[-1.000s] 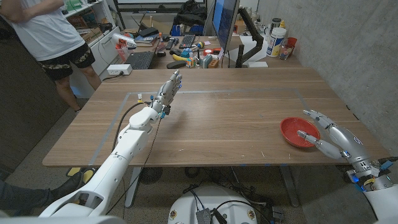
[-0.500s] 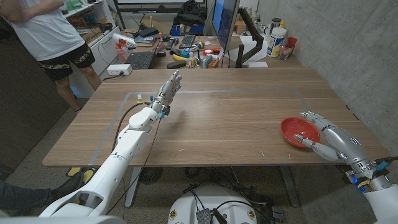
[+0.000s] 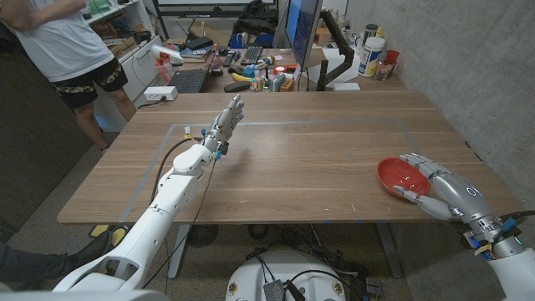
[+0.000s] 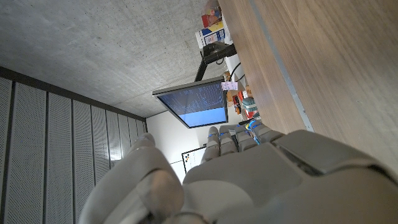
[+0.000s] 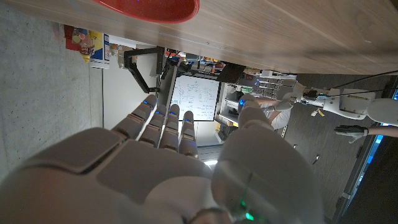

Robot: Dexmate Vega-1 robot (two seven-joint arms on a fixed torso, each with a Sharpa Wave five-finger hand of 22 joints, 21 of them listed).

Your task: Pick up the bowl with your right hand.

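One red bowl point(image 3: 399, 175) sits on the wooden tabletop point(image 3: 301, 159), near its right edge and toward the front. The right robot hand point(image 3: 435, 188) is right at the bowl's near-right side, fingers nearly straight and close together, thumb apart; some fingertips reach over the bowl's edge, but whether they touch it cannot be told. The hand holds nothing. In the right wrist view the bowl point(image 5: 149, 9) shows just past the fingers of that hand point(image 5: 161, 168).

Well apart, across the tabletop on the left side, the left robot hand point(image 3: 227, 119) is raised on its outstretched arm, fingers straight and close together, holding nothing (the left wrist view point(image 4: 249, 168) agrees).

Behind the tabletop stands one monitor point(image 3: 303, 33) amid desk clutter, and one person point(image 3: 71, 50) stands at the far left.
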